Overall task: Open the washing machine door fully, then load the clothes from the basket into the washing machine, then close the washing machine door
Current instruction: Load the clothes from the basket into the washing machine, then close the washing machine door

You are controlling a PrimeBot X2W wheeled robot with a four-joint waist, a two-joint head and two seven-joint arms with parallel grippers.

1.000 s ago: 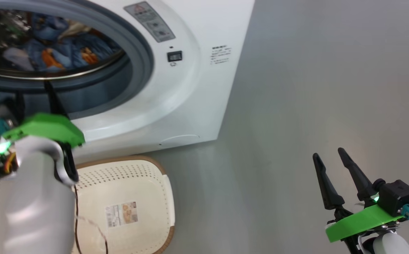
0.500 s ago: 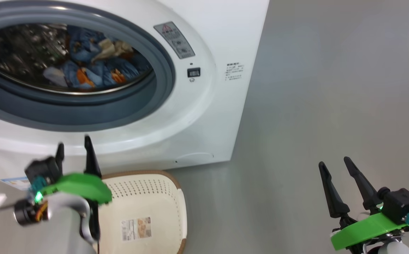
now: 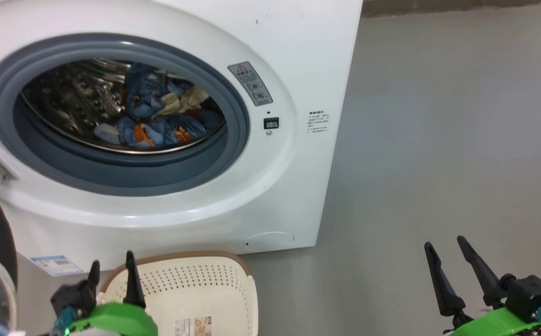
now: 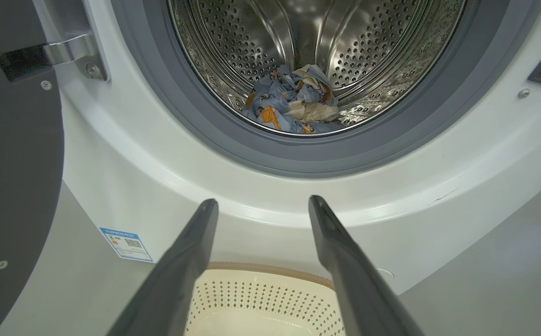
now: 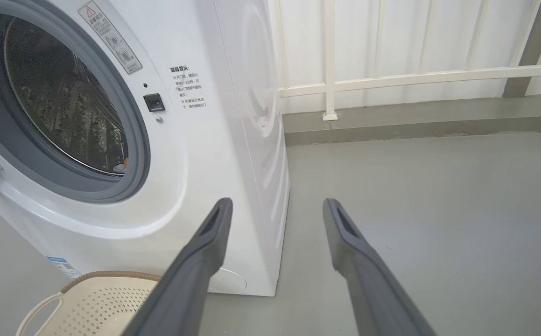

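The head camera looked forward and down at the front of the washing machine [image 3: 298, 70] and the basket [image 3: 195, 280] below it, from a little way back. The left wrist camera sat low and close, facing straight into the drum [image 4: 317, 46] over the basket rim. The right wrist camera stood to the right, seeing the machine's front obliquely, perhaps from farther back. All three shared the drum opening and basket.

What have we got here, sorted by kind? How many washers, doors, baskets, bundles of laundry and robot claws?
washing machine: 1
washing machine door, swung open: 1
basket: 1
clothes, one bundle: 1
grippers, the left gripper and the right gripper, both open: 2
Total: 6
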